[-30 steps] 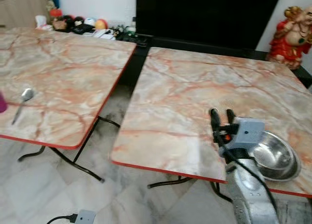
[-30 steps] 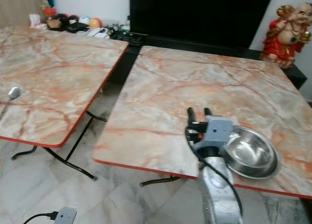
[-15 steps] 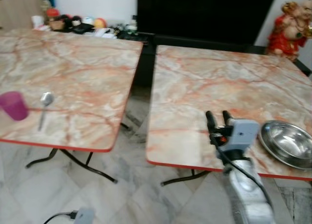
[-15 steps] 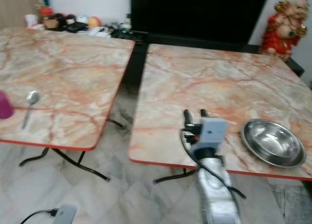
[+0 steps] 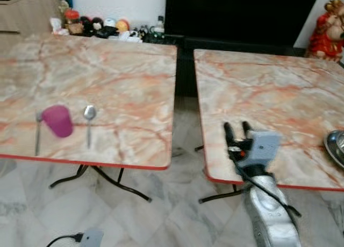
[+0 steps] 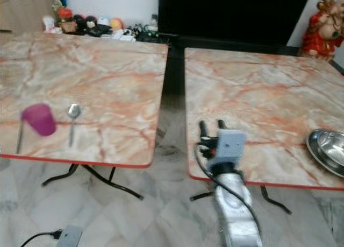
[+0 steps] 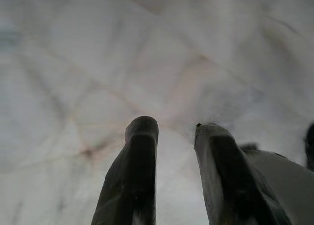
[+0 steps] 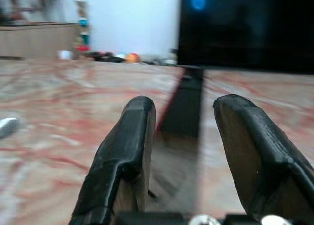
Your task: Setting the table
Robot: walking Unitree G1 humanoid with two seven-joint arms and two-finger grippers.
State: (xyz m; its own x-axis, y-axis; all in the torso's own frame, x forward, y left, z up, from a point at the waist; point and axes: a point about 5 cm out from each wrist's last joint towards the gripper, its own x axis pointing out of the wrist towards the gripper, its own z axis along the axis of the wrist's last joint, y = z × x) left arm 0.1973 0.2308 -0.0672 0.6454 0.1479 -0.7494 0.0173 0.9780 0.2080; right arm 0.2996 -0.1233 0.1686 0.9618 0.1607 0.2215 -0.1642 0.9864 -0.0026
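On the left worktop point(image 5: 107, 80), a pink cup point(image 5: 57, 120) stands at nine o'clock of a spoon point(image 5: 89, 118); right gripper point(image 5: 237, 129) hovers, jaws apart, empty.

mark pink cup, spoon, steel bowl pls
pink cup point(image 5: 57, 121), left eye view, on its side wall.
spoon point(image 5: 90, 113), left eye view, on its bowl end.
steel bowl point(image 6: 329, 148), right eye view, on its inner wall.

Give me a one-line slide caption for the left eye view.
Right gripper open above the right table's near edge; pink cup and spoon on the left table.
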